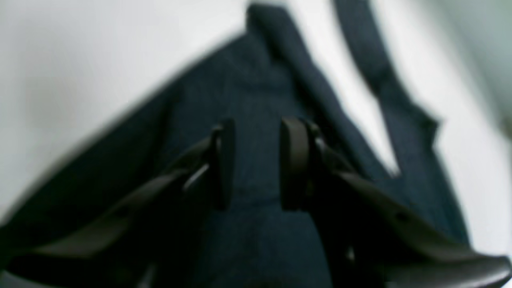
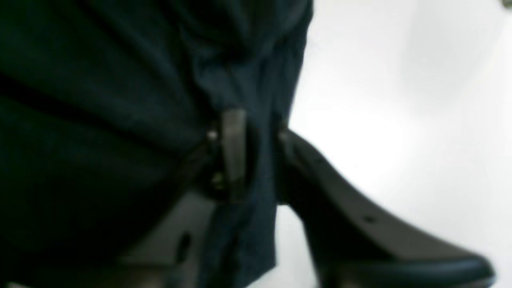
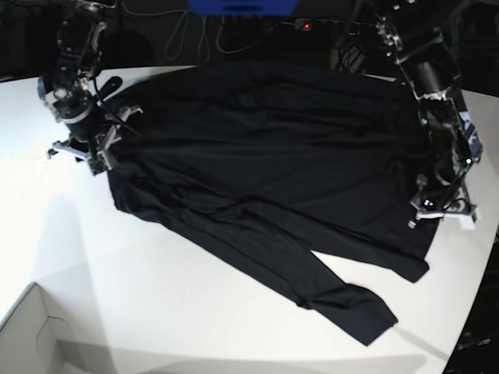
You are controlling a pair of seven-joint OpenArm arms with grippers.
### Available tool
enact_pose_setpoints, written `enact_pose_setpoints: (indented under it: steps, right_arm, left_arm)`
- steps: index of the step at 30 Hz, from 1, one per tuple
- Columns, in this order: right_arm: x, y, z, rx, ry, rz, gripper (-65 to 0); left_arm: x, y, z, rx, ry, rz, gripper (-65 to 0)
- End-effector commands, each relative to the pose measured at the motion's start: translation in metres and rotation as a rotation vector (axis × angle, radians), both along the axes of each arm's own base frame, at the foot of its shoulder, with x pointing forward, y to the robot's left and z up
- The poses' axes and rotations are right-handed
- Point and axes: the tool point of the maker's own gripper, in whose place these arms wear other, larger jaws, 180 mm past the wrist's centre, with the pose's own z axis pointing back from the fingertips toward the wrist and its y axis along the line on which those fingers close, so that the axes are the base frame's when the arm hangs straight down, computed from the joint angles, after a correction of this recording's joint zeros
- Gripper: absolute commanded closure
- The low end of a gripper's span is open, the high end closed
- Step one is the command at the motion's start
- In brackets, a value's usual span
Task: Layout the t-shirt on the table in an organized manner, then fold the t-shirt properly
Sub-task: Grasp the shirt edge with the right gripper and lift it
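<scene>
Spanning the table, the t-shirt lies beneath the released left claw, between the parted right claw.

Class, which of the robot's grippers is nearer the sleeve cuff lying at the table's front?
Left. The left gripper hovers by the t-shirt's edge above the sleeve cuff; the right gripper is at the far opposite corner.

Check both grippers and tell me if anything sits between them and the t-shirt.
Nothing visible does. The left gripper hangs open directly over the t-shirt, and the right gripper has the shirt's edge fabric between its parted fingers. Only bare table surrounds the garment.
</scene>
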Motion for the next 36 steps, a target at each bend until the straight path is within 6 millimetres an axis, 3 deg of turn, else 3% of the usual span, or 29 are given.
enact_pose_setpoints:
  steps: [1,5,10,18,28,31,36]
  right_arm:
    - [0.011,0.0,0.02,-0.004,-0.07,0.012,-19.2]
    - [0.016,0.006,0.039,-0.011,-0.123,0.019,-29.0]
    - [0.035,0.028,0.051,0.038,-0.177,0.038,-38.1]
    - [0.072,0.101,0.041,0.119,-0.164,0.223,-38.0]
    - [0.103,0.194,0.027,0.159,-0.102,0.478,-38.1]
    - [0.105,0.214,0.011,0.157,-0.053,0.532,-38.1]
    - [0.115,0.226,-0.006,0.135,-0.007,0.539,-38.1]
  left_arm:
    - [0.007,0.014,0.011,0.035,-0.024,0.017,-18.9]
    - [0.001,0.019,-0.012,0.069,0.017,0.04,-18.9]
    - [-0.032,0.025,-0.041,0.104,0.08,0.054,-18.8]
    - [-0.05,0.03,-0.053,0.118,0.121,0.053,-18.8]
    - [-0.05,0.039,-0.048,0.136,0.121,0.055,-18.7]
    - [-0.05,0.039,-0.048,0.14,0.123,0.053,-18.7]
    - [-0.05,0.039,-0.048,0.136,0.12,0.055,-18.7]
